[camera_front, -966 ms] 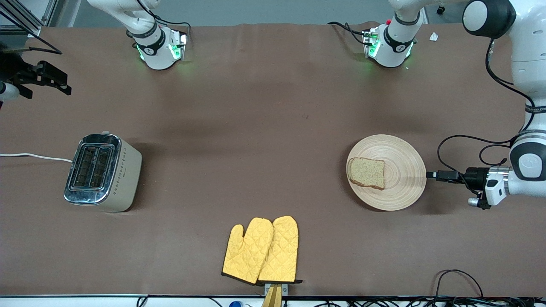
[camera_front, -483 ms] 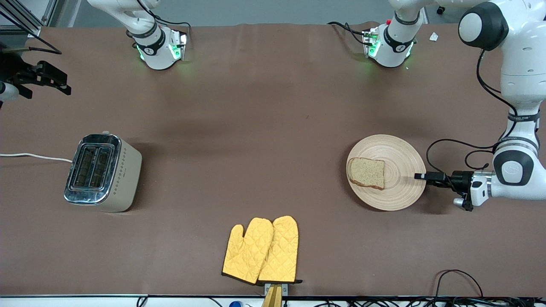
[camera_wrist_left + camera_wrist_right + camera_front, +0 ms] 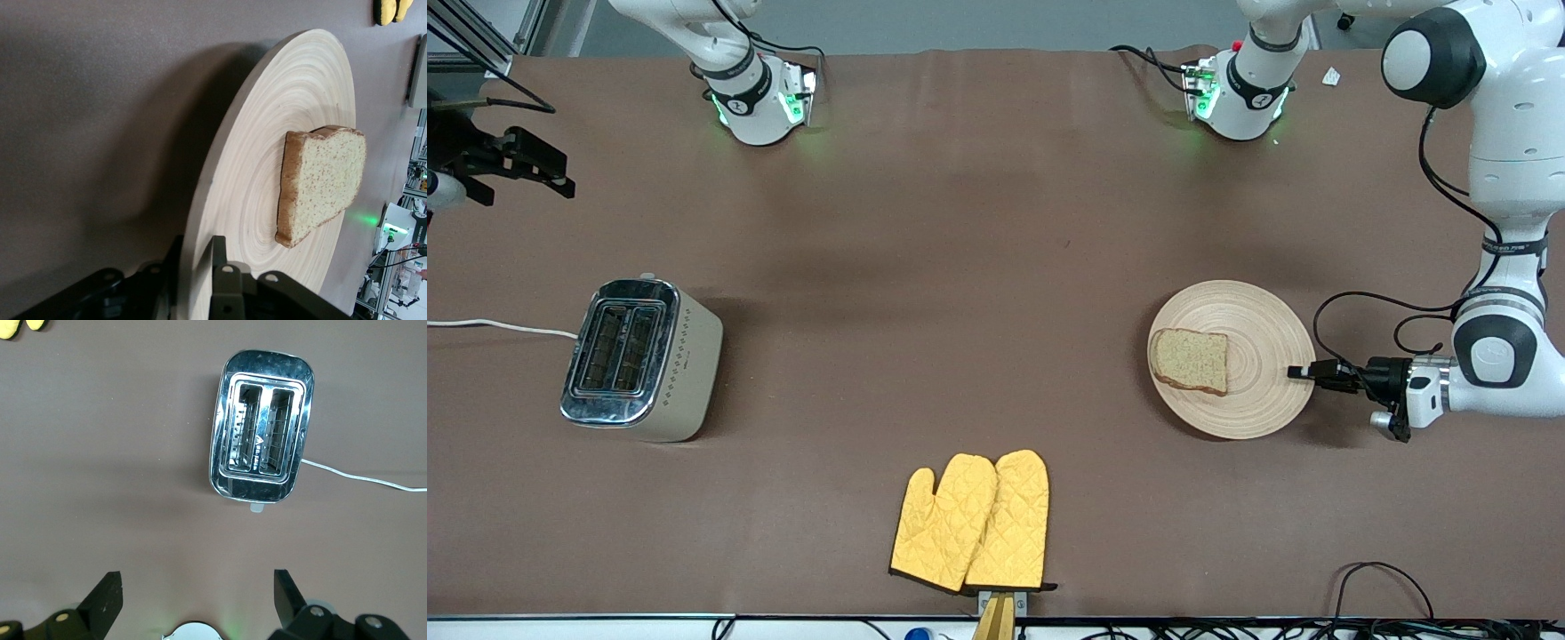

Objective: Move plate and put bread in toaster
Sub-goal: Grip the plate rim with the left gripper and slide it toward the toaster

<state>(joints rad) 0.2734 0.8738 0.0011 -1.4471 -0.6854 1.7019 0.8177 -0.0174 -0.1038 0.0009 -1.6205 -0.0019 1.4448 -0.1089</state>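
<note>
1. left gripper [image 3: 1303, 371] is down at table level, clamped on the rim of the wooden plate [image 3: 1263, 329] at the edge facing the left arm's end of the table. the left wrist view shows one finger [image 3: 223, 283] on top of the rim and the other under it.
2. bread [image 3: 1192, 360] lies flat on the plate, on the side toward the right arm's end.
3. toaster [image 3: 640, 358] stands well apart from it, toward the right arm's end, both slots empty, white cord [image 3: 498, 327] trailing off.
4. right gripper [image 3: 193, 600] hangs high over the table near the toaster, fingers spread wide, holding nothing. that arm is just waiting.
5. yellow oven mitts [image 3: 974, 523] lie nearer the front camera, between toaster and plate.
</note>
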